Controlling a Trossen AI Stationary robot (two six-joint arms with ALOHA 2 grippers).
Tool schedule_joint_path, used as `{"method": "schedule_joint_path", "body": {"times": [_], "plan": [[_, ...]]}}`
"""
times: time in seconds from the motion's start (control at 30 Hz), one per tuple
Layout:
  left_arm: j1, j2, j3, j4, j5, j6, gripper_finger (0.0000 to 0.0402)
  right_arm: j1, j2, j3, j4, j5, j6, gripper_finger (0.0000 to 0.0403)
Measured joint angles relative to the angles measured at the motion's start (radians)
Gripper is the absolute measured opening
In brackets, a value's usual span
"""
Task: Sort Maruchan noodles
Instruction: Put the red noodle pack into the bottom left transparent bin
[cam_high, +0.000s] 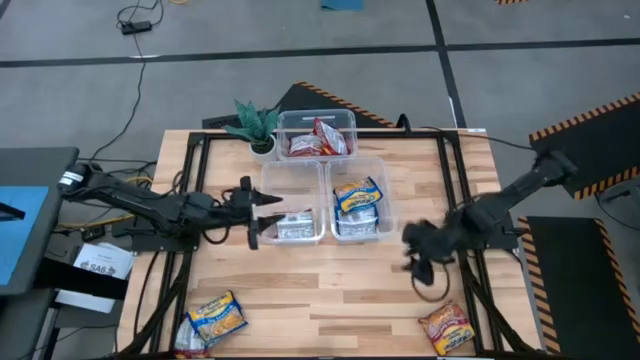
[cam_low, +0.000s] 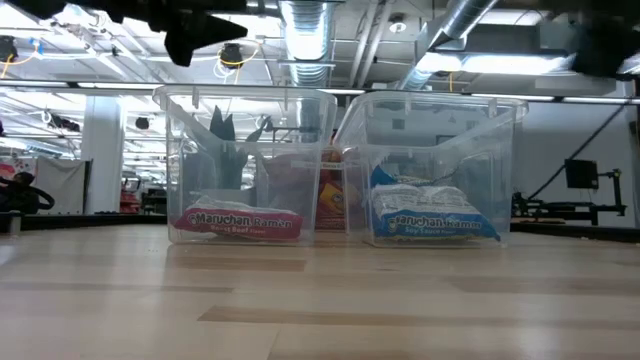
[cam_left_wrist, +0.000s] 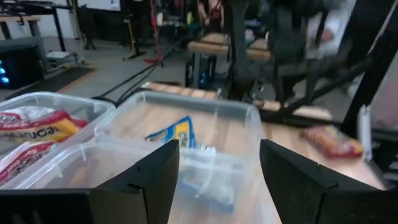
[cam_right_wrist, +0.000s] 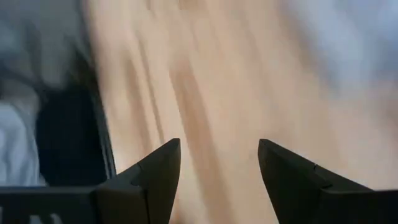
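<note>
Tabletop (cam_high: 330, 290): both arms' fingers (cam_left_wrist: 146, 180) spread, empty

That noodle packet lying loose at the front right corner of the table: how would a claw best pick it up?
Probably straight down from above, pinching across the short width of the packet near its middle. It lies flat on the table with bare wood around it, so nothing blocks a vertical approach, and its crinkly wrapper gives the fingers something to bite. The right claw, open, is nearest.

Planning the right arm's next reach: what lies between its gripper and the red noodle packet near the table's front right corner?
Only bare wooden tabletop, as the high view shows. The right gripper, fingers open, hangs over bare wood behind the packet.
</note>
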Motion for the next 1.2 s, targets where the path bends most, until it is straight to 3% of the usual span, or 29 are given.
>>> {"method": "schedule_joint_path", "body": {"times": [0.2,0.37,0.9,1.2], "plan": [[-0.003,-0.082,-0.006,-0.005,0.123,-0.02,0.021,0.168,0.209,0.003,-0.143,-0.388,0.486,0.0239],[-0.03,-0.101,-0.006,-0.009,0.141,-0.018,0.021,0.248,0.359,0.003,-0.057,-0.635,0.605,0.0239],[-0.036,-0.1,-0.006,-0.013,0.131,0.017,0.021,0.266,0.67,0.004,0.167,-0.934,0.692,0.0239],[-0.036,-0.1,-0.006,-0.015,0.13,0.018,0.021,0.193,0.807,0.006,0.204,-0.979,0.474,0.0239]]}}
